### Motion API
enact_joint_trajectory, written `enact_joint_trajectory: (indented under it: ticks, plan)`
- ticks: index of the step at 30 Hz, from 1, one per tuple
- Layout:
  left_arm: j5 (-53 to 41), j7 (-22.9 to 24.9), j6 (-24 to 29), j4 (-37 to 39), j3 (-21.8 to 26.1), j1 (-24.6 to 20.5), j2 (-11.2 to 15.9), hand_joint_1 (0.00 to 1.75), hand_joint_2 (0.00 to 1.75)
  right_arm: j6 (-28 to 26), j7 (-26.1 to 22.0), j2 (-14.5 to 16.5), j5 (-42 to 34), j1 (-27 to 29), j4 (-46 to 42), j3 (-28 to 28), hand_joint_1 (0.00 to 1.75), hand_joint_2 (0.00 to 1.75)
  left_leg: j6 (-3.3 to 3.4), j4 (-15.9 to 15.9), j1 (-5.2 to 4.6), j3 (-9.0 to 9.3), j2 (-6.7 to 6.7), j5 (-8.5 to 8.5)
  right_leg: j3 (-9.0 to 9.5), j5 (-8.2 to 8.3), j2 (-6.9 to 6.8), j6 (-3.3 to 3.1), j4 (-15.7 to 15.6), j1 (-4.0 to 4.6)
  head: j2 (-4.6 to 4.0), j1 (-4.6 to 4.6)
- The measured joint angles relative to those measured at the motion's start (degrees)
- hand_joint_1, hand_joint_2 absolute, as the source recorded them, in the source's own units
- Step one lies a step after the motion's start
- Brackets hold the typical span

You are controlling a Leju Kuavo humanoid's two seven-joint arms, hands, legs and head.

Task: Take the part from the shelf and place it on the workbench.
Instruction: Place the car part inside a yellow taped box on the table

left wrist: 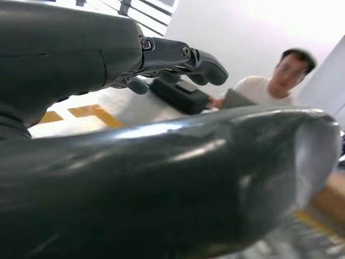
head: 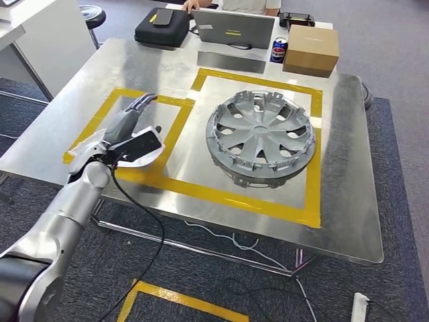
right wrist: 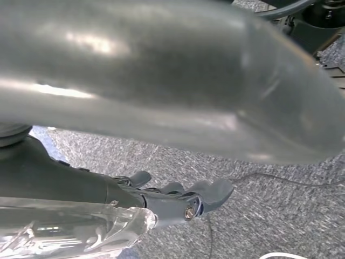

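A silver wheel cover (head: pixel 261 137) lies flat on the steel workbench (head: pixel 344 201), inside the larger yellow-taped rectangle. My left hand (head: pixel 129 121) reaches over the smaller taped square to the left of it, fingers stretched forward and holding nothing, about a hand's length from the cover's rim. In the left wrist view that hand (left wrist: pixel 122 108) has its fingers (left wrist: pixel 183 56) extended above the thick thumb, with nothing between them. My right hand (right wrist: pixel 122 108) hangs over grey carpet, its fingers (right wrist: pixel 195 199) lying apart from the thumb and empty.
At the far edge of the bench stand a black case (head: pixel 161 27), a laptop (head: pixel 232 28), a drink can (head: pixel 278 48) and a cardboard box (head: pixel 311 48). A person (head: pixel 242 5) sits behind them. Cables and a power strip (head: pixel 358 307) lie on the carpet.
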Motion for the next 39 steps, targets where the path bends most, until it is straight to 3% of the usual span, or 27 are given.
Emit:
enact_joint_trajectory:
  ticks: [4,7,9,14,21,25,29,34,39]
  plan:
    - [18.49,-3.28,-8.54,-6.54,2.87,0.35,1.23,0.0,0.0,-0.36,-0.35,0.0,0.1,0.02,0.0,0.13,0.0,0.0,-0.04,-0.01,0.0,-0.01,0.03,0.0,-0.03,0.0,0.08,-0.01,0.12,0.01,0.0,0.02]
    - [38.61,-5.4,-15.51,-12.55,10.1,1.56,4.28,0.0,0.0,-0.61,-0.51,0.0,0.1,0.21,0.0,0.18,0.0,0.0,-0.18,-0.01,0.0,0.06,0.27,-0.04,-0.22,-0.02,0.41,-0.12,0.24,0.02,0.0,-0.01]
    - [43.66,-5.29,-17.4,-15.66,14.74,2.16,6.48,0.0,0.0,-0.74,-0.63,0.0,0.03,0.59,0.0,0.19,0.0,0.0,-0.23,-0.03,0.02,0.07,0.36,-0.04,-0.28,-0.09,0.41,-0.23,0.27,0.07,0.0,-0.04]
    - [45.7,-5.12,-17.51,-21.06,21.14,4.15,9.27,0.0,0.0,-1.01,-0.68,0.0,-0.2,0.35,0.0,0.19,0.0,0.0,-0.27,-0.09,0.12,0.05,0.07,-0.02,-0.14,-0.25,0.05,-0.45,0.3,0.19,0.0,0.01]
    - [49.57,-6.12,-12.38,-27.28,30.33,7.11,12.08,0.0,0.0,-1.13,0.2,0.01,-0.33,0.5,0.0,0.19,0.0,0.0,-0.33,-0.1,0.12,0.06,0.11,-0.05,-0.2,-0.23,0.14,-0.48,0.33,0.19,0.0,-0.01]
    - [49.64,-7.73,-9.77,-30.64,36.83,11.15,14.88,0.0,0.0,-1.43,0.39,0.01,-0.54,0.56,0.0,0.19,0.0,0.0,-0.46,-0.13,0.12,0.08,0.12,-0.14,-0.22,-0.35,0.16,-0.62,0.42,0.2,0.0,-0.02]
    - [49.35,-11.94,-7.41,-34.51,46.49,17.8,17.91,0.0,0.0,-1.78,0.66,0.0,-0.6,0.77,0.0,0.15,0.0,0.0,-0.59,-0.14,0.13,0.11,0.17,-0.26,-0.27,-0.5,0.22,-0.75,0.46,0.2,0.0,-0.01]
    - [49.59,-15.86,-6.39,-38.96,58.46,25.08,17.75,0.0,0.0,-2.03,1.17,0.0,-0.78,0.85,0.0,0.1,0.0,0.0,-0.57,-0.14,0.13,0.12,0.13,-0.37,-0.31,-0.71,0.14,-0.76,0.46,0.2,0.0,-0.02]
    - [48.44,-16.91,-5.71,-41.07,63.04,27.67,16.84,0.0,0.0,-1.98,1.26,0.0,-1.18,0.71,0.0,-0.02,0.0,0.0,-0.55,-0.14,0.13,0.12,0.07,-0.39,-0.22,-0.72,0.02,-0.77,0.46,0.2,0.0,-0.01]
